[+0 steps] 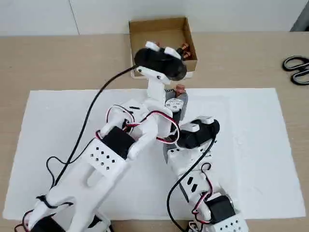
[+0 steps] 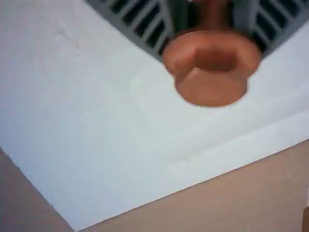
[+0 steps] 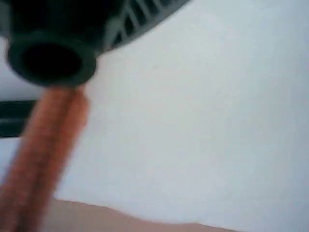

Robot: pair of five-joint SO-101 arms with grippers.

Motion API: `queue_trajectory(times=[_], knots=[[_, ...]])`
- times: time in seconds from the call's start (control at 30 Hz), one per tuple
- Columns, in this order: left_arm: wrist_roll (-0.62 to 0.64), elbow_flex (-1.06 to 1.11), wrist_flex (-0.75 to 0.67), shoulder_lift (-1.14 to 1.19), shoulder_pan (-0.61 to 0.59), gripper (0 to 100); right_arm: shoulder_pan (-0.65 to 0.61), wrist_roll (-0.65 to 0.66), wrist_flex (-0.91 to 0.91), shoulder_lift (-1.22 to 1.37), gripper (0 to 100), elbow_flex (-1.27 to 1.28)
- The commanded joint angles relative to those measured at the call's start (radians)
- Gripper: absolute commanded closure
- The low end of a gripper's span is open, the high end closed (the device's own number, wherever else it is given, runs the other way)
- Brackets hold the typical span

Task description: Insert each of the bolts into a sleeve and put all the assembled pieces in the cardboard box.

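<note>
place: small robotics lab bench or maker desk, not a home setup
surface: light wood table [image 1: 58, 63], white paper sheet [image 1: 251, 145] spread over the middle as a work mat
hardware: two white printed arms [image 1: 96, 164], lower centre, exposed cables [image 1: 91, 111]
tools: scissors [image 1: 297, 69] at right edge
props: cardboard box [image 1: 154, 34], top centre
backdrop: plain white wall [image 1: 96, 14] along the top

The bolt [image 2: 211, 67] in the left fingers [image 2: 135, 17] and the sleeve [image 3: 50, 60] in the right fingers [image 3: 140, 19] sit close together; both arms crowd that spot. The cardboard box [image 1: 154, 34] stands just beyond the left fingers. Open white sheet [image 1: 251, 145] lies to either side of both. The scissors [image 1: 297, 69] lie well apart on the surface [image 1: 58, 58], on the right fingers' side.
</note>
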Motion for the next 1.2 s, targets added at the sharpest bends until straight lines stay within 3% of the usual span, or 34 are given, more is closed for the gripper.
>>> queue_trajectory(times=[0.0,1.17], knots=[[-0.009,0.065,-0.158,-0.003,0.006,99,0.004,-0.012,-0.024,-0.015,99.5,-0.023],[-0.005,0.223,-0.270,-0.150,0.002,99,0.035,-0.014,-0.027,-0.015,99.5,-0.020]])
